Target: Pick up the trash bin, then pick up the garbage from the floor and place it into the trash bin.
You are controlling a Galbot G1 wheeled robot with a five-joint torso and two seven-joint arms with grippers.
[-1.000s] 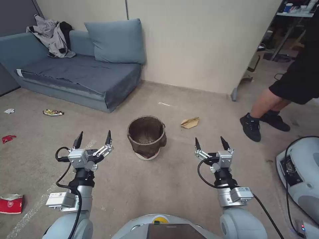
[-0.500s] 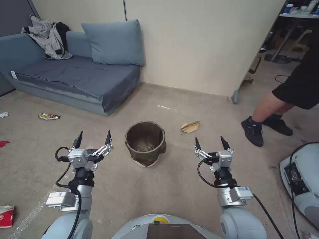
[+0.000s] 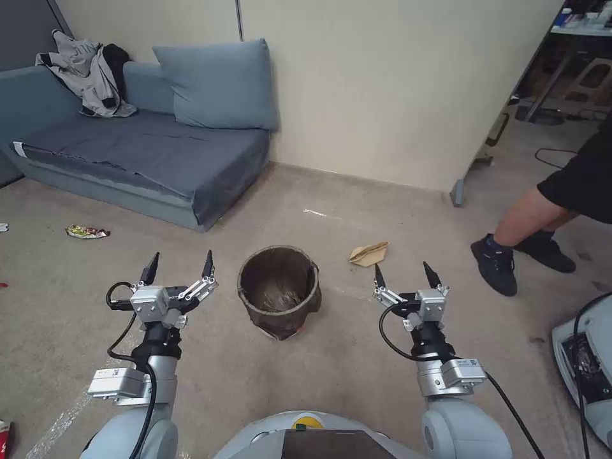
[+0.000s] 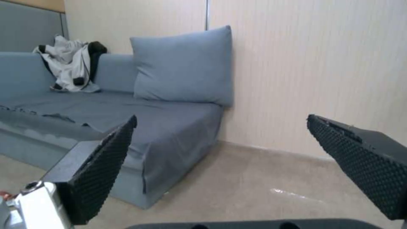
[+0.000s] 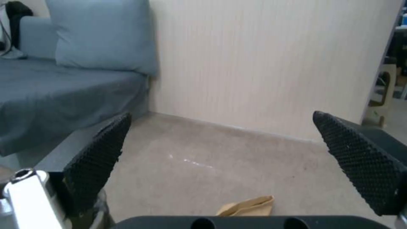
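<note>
The bag-lined trash bin (image 3: 279, 291) at centre frame is not yet grasped; both the left gripper (image 3: 178, 266) and right gripper (image 3: 405, 275) are spread, empty. A lowering reach is judged necessary.

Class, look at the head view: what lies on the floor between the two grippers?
The trash bin stands upright between the left gripper and the right gripper, both open and touching nothing. Bare carpet lies to the left of it, and a piece of tan paper to the right.
</note>
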